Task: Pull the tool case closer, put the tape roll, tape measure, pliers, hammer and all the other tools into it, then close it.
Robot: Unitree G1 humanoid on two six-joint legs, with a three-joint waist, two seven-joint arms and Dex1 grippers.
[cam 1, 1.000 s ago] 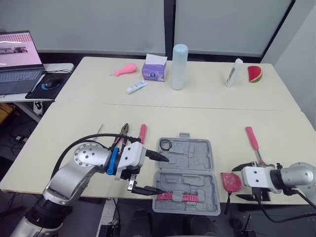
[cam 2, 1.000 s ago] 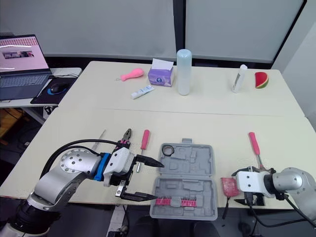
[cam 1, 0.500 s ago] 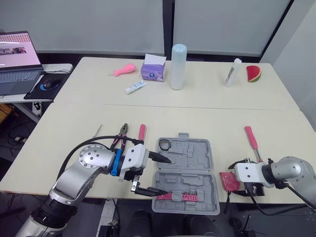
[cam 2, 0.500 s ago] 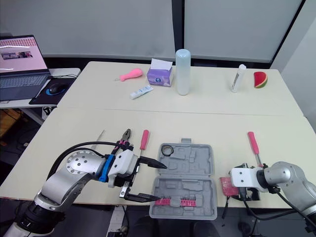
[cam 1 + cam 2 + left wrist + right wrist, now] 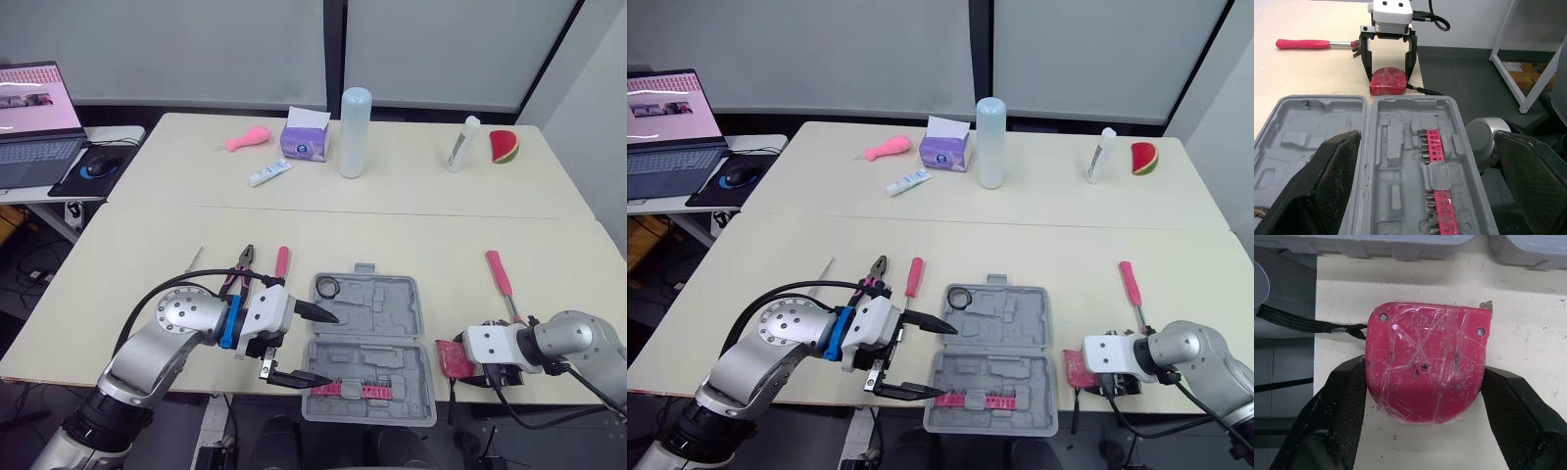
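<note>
Red plastic is what the right gripper [image 5: 468, 370] is dealing with: from the head views, the tape measure [image 5: 455, 358] is lying flat on the worktop [image 5: 176, 245] near its front edge, just beside the right wall of the open tool case [image 5: 392, 305]. The left gripper [image 5: 328, 348] is hovering at the case's left side with its jaws spread wide and holding nothing. The tape roll [image 5: 327, 287] is sitting in the case's far half, while the hammer [image 5: 500, 278] and pliers [image 5: 243, 266] are waiting outside it.

From the left wrist view, the right gripper is reaching down over the tape measure, one finger on each side of it. The measure is resting on the worktop, not lifted.

From the right wrist view, the jaws are straddling the casing, and the pads [image 5: 1347, 396] are sitting against its rounded corners. They are looking spread rather than clamped. The shell is looking hard and stiff, and compact enough to be fairly dense for its size. Clear film is wrapping it, so it is probably slippery. Those curved corners are likely to squirt out under a squeeze, so taking hold farther up on the straighter flanks seems safer. A black strap [image 5: 1298, 320] is trailing off the worktop's edge and could snag on the case wall.
</note>
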